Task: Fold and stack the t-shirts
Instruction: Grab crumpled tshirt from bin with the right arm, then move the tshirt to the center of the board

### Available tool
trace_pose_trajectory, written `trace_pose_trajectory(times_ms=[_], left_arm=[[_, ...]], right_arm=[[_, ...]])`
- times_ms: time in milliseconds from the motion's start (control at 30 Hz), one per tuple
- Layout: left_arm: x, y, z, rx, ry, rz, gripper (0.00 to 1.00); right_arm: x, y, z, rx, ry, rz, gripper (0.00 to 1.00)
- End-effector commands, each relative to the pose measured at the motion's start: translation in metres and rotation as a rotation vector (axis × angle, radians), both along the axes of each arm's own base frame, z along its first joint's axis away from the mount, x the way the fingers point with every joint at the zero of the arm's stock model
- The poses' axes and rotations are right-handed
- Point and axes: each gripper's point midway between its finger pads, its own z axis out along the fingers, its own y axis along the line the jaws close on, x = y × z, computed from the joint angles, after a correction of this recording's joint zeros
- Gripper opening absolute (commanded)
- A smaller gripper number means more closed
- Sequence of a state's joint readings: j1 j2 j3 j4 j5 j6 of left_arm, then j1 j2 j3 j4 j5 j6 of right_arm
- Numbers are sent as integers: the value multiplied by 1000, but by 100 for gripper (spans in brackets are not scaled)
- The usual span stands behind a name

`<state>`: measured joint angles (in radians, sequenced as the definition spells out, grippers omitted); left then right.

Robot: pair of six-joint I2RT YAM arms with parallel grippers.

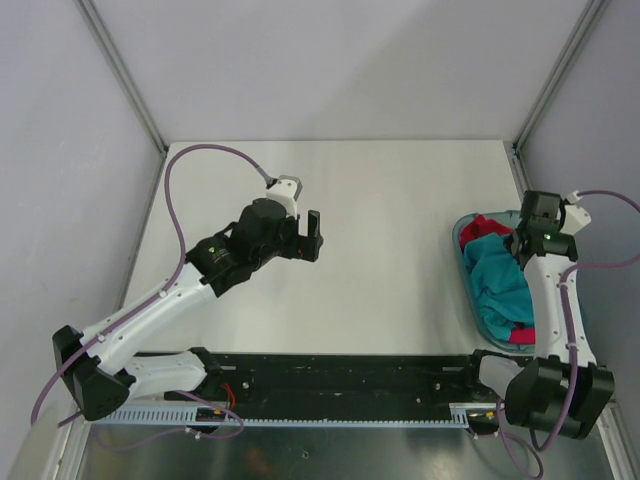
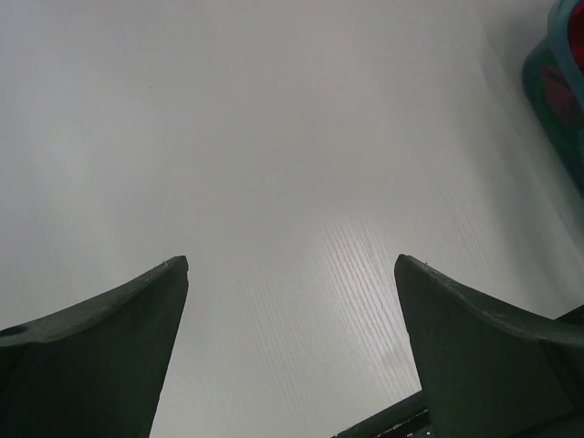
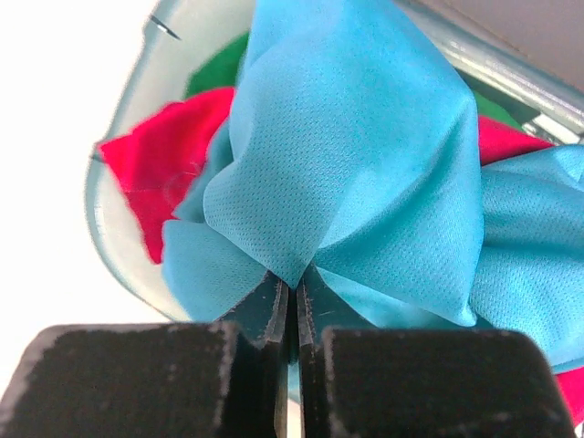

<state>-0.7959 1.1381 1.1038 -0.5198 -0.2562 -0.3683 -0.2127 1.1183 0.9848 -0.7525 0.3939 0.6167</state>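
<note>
Pick step: my right pincer (image 3: 290,297) clamped on teal tee (image 3: 365,164) in right-side basket (image 3: 114,242), left pincer (image 2: 292,265) wide open, empty; next needs a lift clear onto table (image 2: 274,137)

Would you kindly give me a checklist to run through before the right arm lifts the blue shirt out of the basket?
1. Right gripper shut on the blue shirt: ok.
2. Only blue cloth pinched, no red shirt: ok in the wrist view.
3. Blue shirt untangled from the shirts beneath: cannot tell.
4. Left gripper open, away from the basket: ok.
5. Room on the table to spread it: ok.
</note>
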Motion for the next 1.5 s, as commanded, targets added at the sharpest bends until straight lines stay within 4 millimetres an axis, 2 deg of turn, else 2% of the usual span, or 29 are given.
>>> trace_pose_trajectory(times_ms=[0, 333, 500, 633, 733, 833, 933, 1033, 1100, 1200, 1333, 1367, 1400, 1467], left_arm=[[5, 4, 35, -38, -85, 11, 99], [5, 10, 38, -30, -100, 26, 99], [5, 11, 40, -31, -105, 32, 100], [6, 12, 41, -30, -110, 37, 100], [7, 14, 44, -32, -115, 42, 100], [8, 17, 47, -36, -123, 54, 100], [7, 21, 54, -42, -138, 69, 99], [7, 27, 58, -44, -151, 94, 100], [6, 32, 59, -45, -153, 112, 99], [3, 40, 58, -43, -154, 135, 100], [-1, 49, 54, -29, -149, 156, 99], [-1, 50, 52, -27, -144, 159, 99], [-1, 51, 49, -23, -138, 162, 99], [-2, 51, 41, -15, -120, 166, 100]], right_arm=[[5, 5, 71, -22, -172, 24, 0], [18, 33, 173, -46, -383, 124, 0], [25, 49, 233, -79, -502, 172, 0], [30, 77, 286, -86, -627, 254, 0], [38, 99, 312, -87, -692, 309, 0], [47, 129, 331, -85, -743, 383, 0], [63, 168, 339, -76, -768, 463, 0], [83, 218, 331, -70, -758, 553, 0], [101, 254, 312, -65, -724, 613, 0], [131, 306, 268, -46, -648, 697, 0], [165, 362, 193, -4, -535, 795, 0], [173, 373, 172, 1, -499, 818, 4], [180, 384, 152, 5, -463, 845, 13], [189, 400, 116, 6, -376, 895, 45]])
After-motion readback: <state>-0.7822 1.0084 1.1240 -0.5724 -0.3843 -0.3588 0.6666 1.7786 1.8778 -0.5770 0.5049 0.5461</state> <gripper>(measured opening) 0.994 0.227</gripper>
